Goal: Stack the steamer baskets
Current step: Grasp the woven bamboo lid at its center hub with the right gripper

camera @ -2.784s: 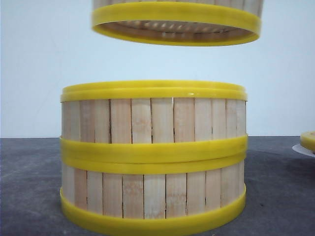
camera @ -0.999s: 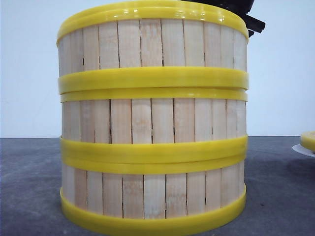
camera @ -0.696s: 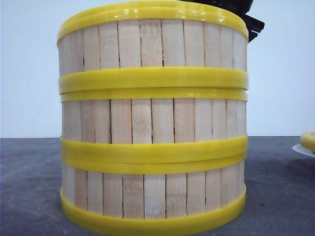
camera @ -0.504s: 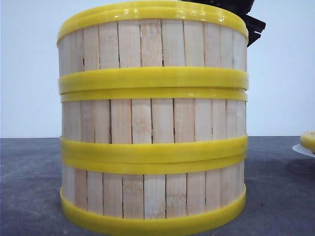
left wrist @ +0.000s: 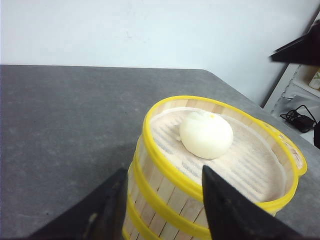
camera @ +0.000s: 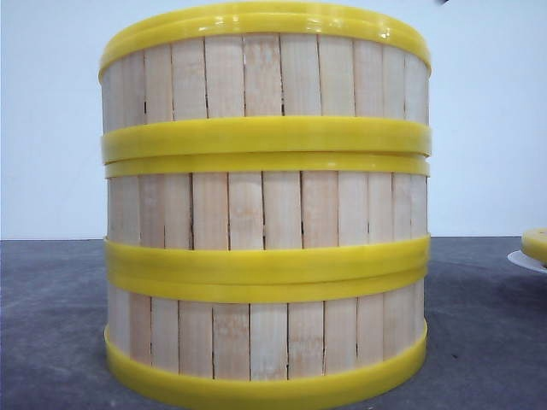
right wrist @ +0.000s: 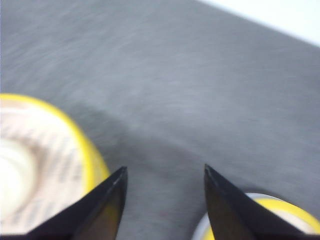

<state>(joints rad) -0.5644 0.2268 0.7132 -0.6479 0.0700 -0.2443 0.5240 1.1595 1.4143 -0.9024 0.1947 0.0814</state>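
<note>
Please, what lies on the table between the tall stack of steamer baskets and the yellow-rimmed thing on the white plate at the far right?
Nothing: in the front view only bare grey table separates the stack of steamer baskets from the plate.

From the front we sit low and close against the basket stack (camera: 265, 213); our left wrist camera looks down into the same stack's top.
</note>
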